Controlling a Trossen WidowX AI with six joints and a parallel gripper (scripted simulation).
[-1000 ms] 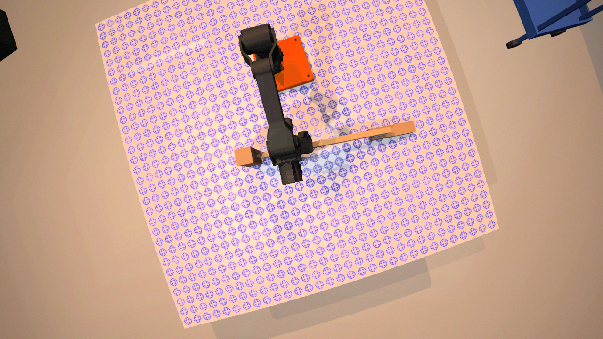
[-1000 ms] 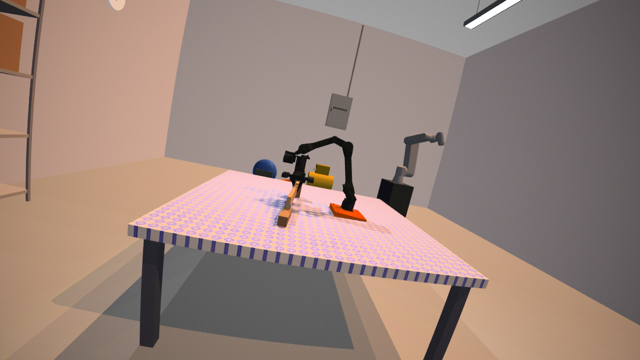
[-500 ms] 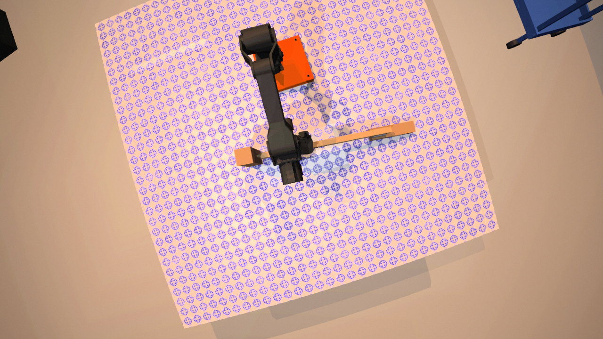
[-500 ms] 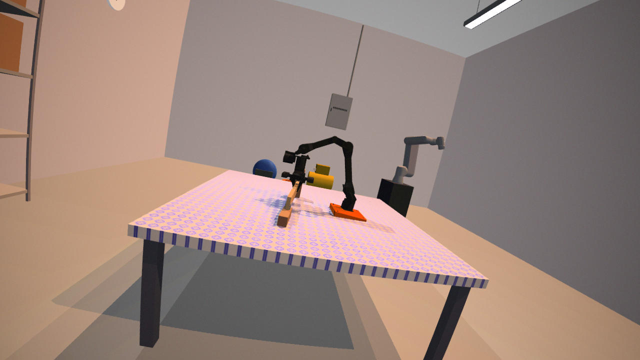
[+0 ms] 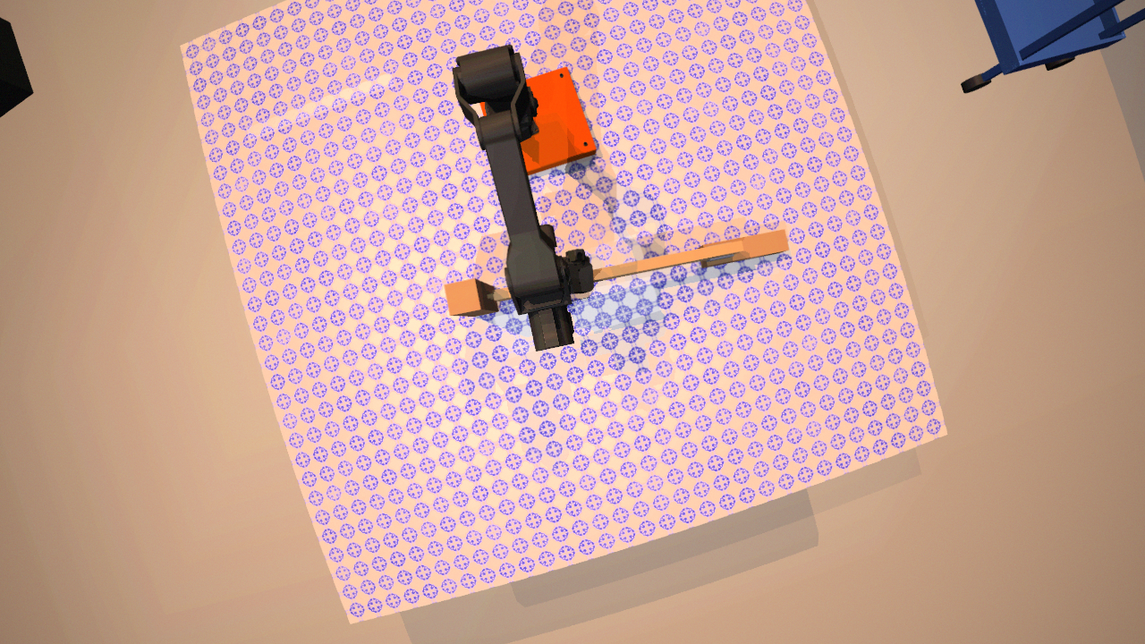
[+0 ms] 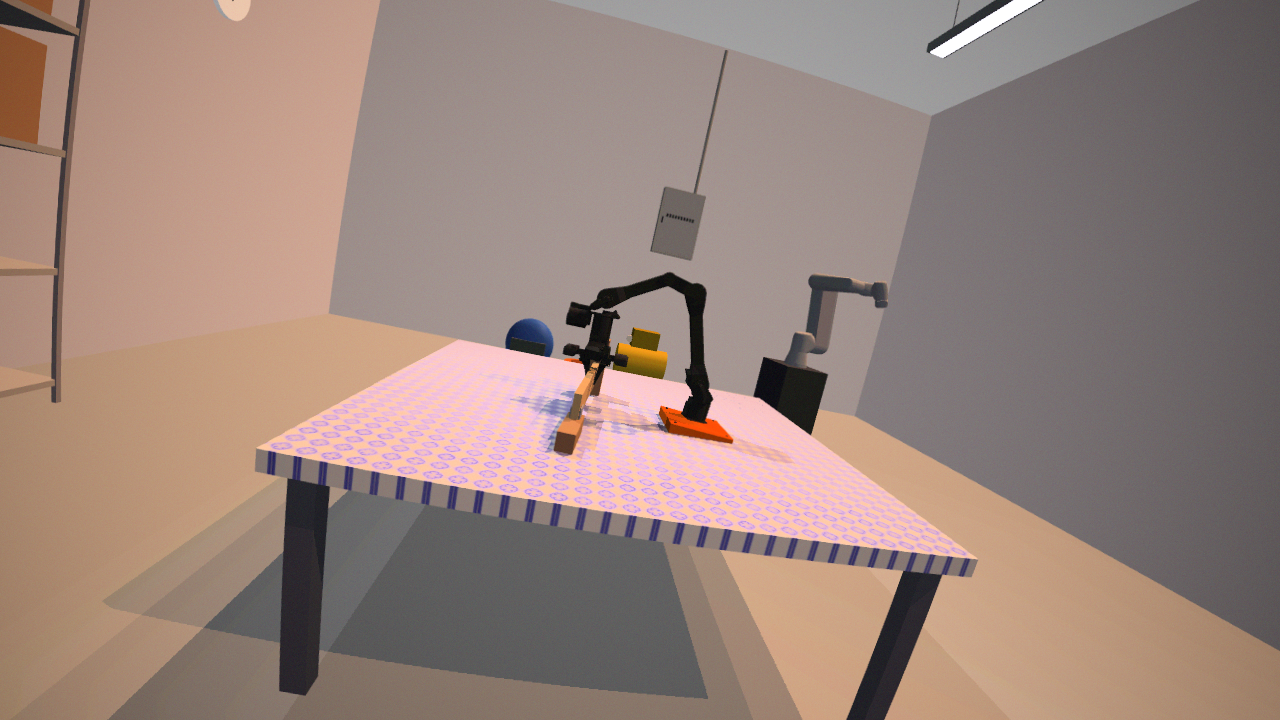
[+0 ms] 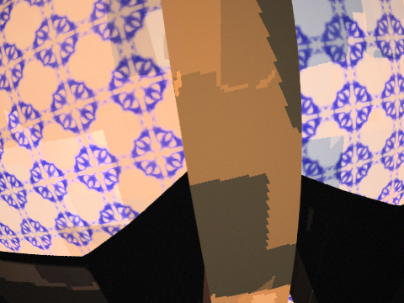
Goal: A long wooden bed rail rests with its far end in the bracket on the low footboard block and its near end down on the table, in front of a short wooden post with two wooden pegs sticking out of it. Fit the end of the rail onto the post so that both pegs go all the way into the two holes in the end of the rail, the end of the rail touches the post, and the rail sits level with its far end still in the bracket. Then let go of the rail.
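Rail held, lined up on post

Gripper and footboard carry rail [image 5: 664,262], long axis running through the jaws: far end beyond, post [image 5: 468,297] just ahead. Jaws clenched on the rail near its post end; pegs hidden.

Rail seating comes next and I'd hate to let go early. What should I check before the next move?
1. Jaws shut on rail: ok.
2. Rail in line with post, top view: ok.
3. Far end reaches footboard: ok; seated in bracket: cannot tell.
4. Rail end touching post, pegs fully in: cannot tell, the arm covers part of the joint.
5. Rail level: cannot tell.
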